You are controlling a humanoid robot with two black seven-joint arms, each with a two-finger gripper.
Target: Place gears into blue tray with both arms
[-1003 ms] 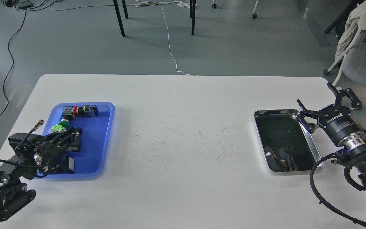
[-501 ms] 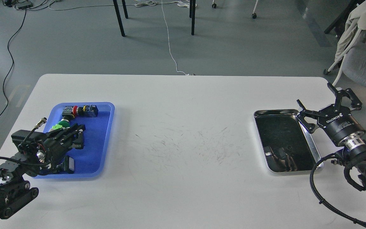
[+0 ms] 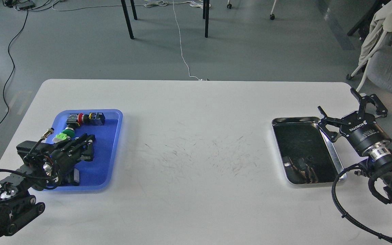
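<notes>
The blue tray (image 3: 109, 149) lies at the table's left. It holds a red-capped switch (image 3: 80, 117), a green-capped switch (image 3: 68, 132) and black blocky parts. My left gripper (image 3: 87, 147) hangs low over the tray's middle, dark and seen from the side, and its fingers cannot be told apart. My right gripper (image 3: 336, 100) stands open just right of the steel tray (image 3: 332, 156), with nothing between its fingers. I can pick out no gears in this view; anything under the left gripper is hidden.
A scuffed white table (image 3: 196, 143) stretches between the two trays. The steel tray's dark bottom shows only reflections. Chairs (image 3: 386, 68) stand beyond the table's right edge, and table legs and cables are on the floor behind.
My left gripper has shifted a little to the right over the blue tray. The right arm has not moved.
</notes>
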